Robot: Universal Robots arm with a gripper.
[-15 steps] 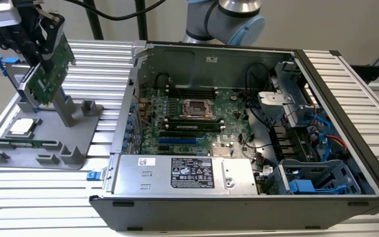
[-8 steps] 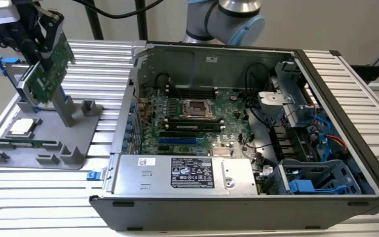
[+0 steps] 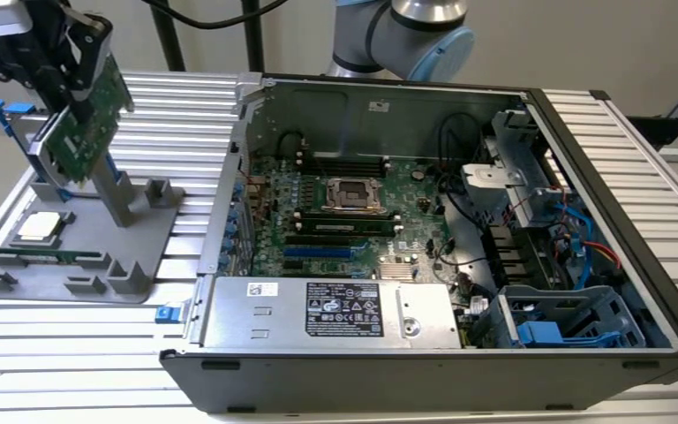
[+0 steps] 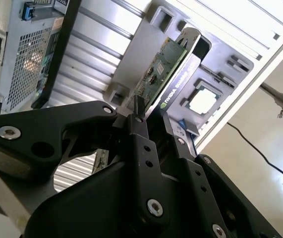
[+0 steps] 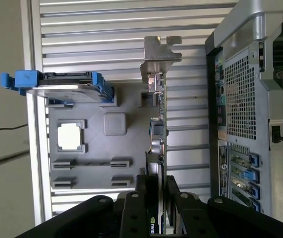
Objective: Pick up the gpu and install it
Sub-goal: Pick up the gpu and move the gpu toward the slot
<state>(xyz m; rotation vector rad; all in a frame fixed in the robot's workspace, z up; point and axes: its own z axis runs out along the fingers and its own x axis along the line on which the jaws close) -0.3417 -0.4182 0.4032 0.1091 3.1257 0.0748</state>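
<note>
The gpu hangs tilted in the air at the exterior view's far left, green circuit board facing the camera, above the grey holder tray. My gripper is shut on its upper edge. In the first wrist view the gpu is seen edge-on, its silver bracket at the far end and my gripper clamped on the near end. The second wrist view shows the gpu reaching out from my gripper. The open computer case lies to the exterior view's right, its motherboard and blue slots exposed.
The holder tray carries a square processor, a thin green memory stick and a hard drive in a blue frame. Inside the case are a grey power supply, cables and a blue drive cage. The arm's base stands behind the case.
</note>
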